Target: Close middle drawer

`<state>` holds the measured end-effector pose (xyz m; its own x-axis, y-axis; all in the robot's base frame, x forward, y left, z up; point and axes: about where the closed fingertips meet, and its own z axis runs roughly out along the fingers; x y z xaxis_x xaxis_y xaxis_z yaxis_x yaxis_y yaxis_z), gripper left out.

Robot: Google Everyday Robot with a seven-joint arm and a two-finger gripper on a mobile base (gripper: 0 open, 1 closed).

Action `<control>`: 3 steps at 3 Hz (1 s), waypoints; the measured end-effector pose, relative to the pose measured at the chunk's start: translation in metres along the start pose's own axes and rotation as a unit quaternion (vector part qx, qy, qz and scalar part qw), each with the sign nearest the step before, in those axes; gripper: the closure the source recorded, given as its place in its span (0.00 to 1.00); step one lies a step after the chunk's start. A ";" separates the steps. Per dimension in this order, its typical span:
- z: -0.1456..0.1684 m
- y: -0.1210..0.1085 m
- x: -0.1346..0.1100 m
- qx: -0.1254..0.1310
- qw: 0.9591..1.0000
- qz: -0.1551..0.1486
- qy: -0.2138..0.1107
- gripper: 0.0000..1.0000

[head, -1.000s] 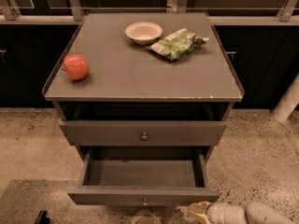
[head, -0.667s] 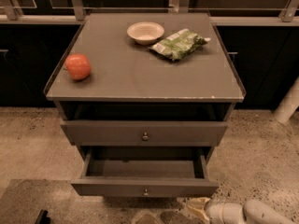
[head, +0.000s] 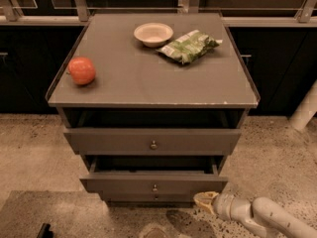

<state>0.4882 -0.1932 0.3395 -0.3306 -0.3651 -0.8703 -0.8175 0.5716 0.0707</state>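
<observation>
The grey cabinet has three drawers. The middle drawer (head: 124, 182), grey with a small round knob (head: 155, 187), stands out only a little from the cabinet, with a thin strip of its dark interior showing. My gripper (head: 205, 201) is low at the right, at the lower right corner of that drawer's front, with the pale arm (head: 262, 217) trailing off to the lower right. The top drawer (head: 109, 142) above is also out a little. Only a thin strip and the knob of the bottom drawer (head: 156, 198) show.
On the cabinet top (head: 148, 78) lie a red apple (head: 81, 70), a pale bowl (head: 153, 33) and a green snack bag (head: 189, 45). Dark cabinets and a rail run behind. A white post (head: 304, 108) stands at the right on the speckled floor.
The middle drawer has slid most of the way into the cabinet. My gripper has moved in toward the cabinet along with the drawer front.
</observation>
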 end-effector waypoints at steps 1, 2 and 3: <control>-0.005 -0.026 -0.019 0.030 0.999 -0.026 0.007 1.00; -0.006 -0.043 -0.030 0.045 0.998 -0.036 0.001 1.00; 0.002 -0.050 -0.039 0.058 0.997 -0.045 -0.008 1.00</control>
<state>0.5425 -0.2057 0.3684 -0.2498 -0.4071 -0.8786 -0.7835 0.6181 -0.0637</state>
